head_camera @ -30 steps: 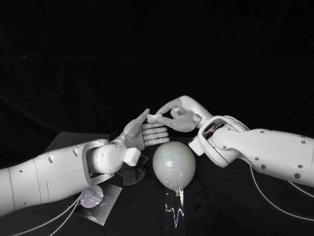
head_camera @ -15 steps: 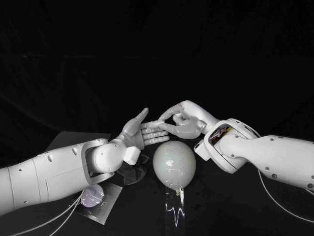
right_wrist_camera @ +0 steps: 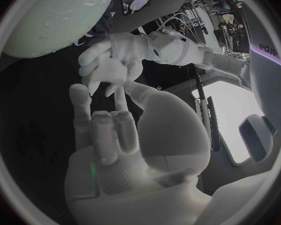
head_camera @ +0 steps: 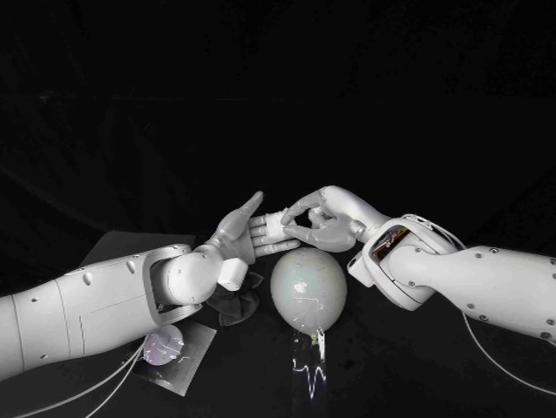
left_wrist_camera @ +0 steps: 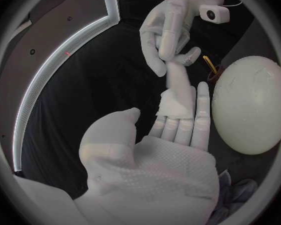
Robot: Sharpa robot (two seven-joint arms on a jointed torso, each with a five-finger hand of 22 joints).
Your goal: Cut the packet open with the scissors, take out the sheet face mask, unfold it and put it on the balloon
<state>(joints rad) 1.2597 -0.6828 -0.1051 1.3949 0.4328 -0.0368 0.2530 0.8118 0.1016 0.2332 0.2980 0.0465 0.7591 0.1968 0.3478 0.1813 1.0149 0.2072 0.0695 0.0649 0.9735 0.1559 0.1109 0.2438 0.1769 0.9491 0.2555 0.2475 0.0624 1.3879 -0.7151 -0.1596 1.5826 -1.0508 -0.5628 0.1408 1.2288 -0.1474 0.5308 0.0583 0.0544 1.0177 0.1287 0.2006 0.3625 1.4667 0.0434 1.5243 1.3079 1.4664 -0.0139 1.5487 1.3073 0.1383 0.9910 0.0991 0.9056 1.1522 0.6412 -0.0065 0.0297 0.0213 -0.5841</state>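
My right hand [left_wrist_camera: 168, 30] pinches the folded white sheet mask [left_wrist_camera: 177, 101] draped on my flat, released left hand [left_wrist_camera: 165, 160]. My left arm [head_camera: 90, 305] half hides the shiny packet [head_camera: 178, 359] near the pale oval balloon [head_camera: 308, 283].

From here I judge this to be a robotics lab, not a home. The tabletop [head_camera: 403, 374] is plain black and a black backdrop [head_camera: 278, 78] closes the space behind it, like a recording set. Thin cables [head_camera: 118, 374] run loose over the tabletop. The right wrist camera shows stands with tangled wires [right_wrist_camera: 190, 12] beyond.
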